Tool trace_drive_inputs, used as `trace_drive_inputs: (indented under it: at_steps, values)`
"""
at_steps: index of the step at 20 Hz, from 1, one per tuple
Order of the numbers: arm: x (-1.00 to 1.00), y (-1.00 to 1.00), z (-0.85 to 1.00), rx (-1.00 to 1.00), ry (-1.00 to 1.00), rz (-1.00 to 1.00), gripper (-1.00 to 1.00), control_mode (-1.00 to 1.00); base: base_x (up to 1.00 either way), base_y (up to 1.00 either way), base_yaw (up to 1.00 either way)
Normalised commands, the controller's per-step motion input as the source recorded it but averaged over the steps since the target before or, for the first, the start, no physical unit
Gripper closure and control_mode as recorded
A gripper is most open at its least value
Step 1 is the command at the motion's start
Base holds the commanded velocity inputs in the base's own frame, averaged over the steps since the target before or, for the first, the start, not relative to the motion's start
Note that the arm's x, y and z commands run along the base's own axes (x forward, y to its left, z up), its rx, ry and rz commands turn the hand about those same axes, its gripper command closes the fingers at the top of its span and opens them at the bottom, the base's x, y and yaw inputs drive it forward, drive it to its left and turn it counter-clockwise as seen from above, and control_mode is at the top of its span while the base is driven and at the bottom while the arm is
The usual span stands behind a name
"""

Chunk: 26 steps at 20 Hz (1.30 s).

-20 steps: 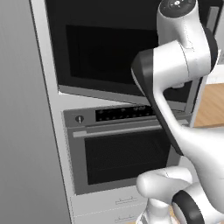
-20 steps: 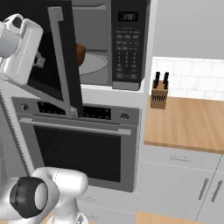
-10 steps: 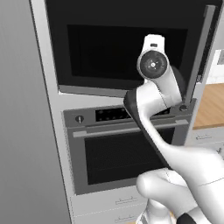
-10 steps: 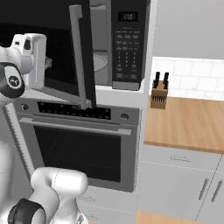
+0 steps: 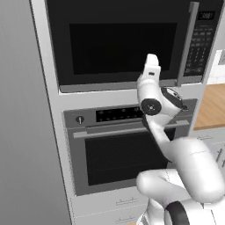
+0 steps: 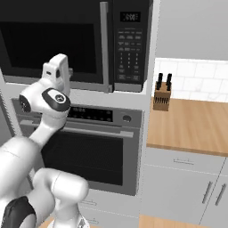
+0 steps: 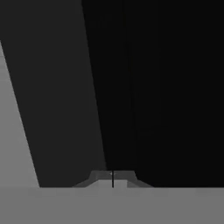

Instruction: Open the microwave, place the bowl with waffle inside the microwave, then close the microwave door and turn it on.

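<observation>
Microwave door (image 5: 123,44), a wide black panel with a dark window, sits flush and closed against the large black built-in microwave (image 6: 80,42). Its long vertical silver bar handle (image 5: 188,44) runs down the side next to the black keypad strip (image 6: 129,44), which carries a small display at its top. In the right base view the same handle (image 6: 105,44) stands just left of the keypad.

The white arm reaches up in front of the door, its hand pointing at the lower part of the dark window. In the hand view the pincer (image 7: 112,178) has its two small grey finger tips pressed together with only a thin seam between them, so it is closed and grips nothing. Ahead of the tips lies the dark door surface with a paler grey band slanting along one side. Whether the tips touch the door cannot be told.

The reddish-brown bowl cannot be made out with the door closed.

Below the microwave sits a steel-fronted oven (image 5: 118,154) with a horizontal bar handle, a dark glass window, a black control strip and a round knob at each end of it. To the right of the oven column a wooden counter (image 6: 191,127) runs along a white tiled wall, and a wooden knife block (image 6: 162,95) with dark handles stands on it close to the microwave's side. Grey cabinet fronts (image 6: 182,187) with slim handles lie under the counter. A tall plain grey panel (image 5: 24,132) fills the left side of the left base view.
</observation>
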Motion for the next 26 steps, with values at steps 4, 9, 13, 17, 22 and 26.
trace_drive_inputs:
  at_steps: [4,9,13,17,22,26]
  values:
    - [1.00,-0.01,0.41,0.02,0.12,-0.05,1.00,-1.00,0.00,0.00,0.00]
    - [1.00,-0.06,0.90,0.00,0.42,-0.14,1.00,-1.00,0.00,0.00,0.00]
    - [0.84,-0.31,0.98,0.03,0.45,-0.09,1.00,-1.00,0.00,0.00,0.00]
    - [-0.54,-0.51,1.00,0.24,0.07,0.04,1.00,-1.00,0.00,0.00,0.00]
    - [-0.99,-0.57,0.88,0.34,-0.10,0.17,1.00,-1.00,0.00,0.00,0.00]
    - [-1.00,-0.59,0.78,0.42,-0.26,0.04,1.00,-1.00,0.00,0.00,0.00]
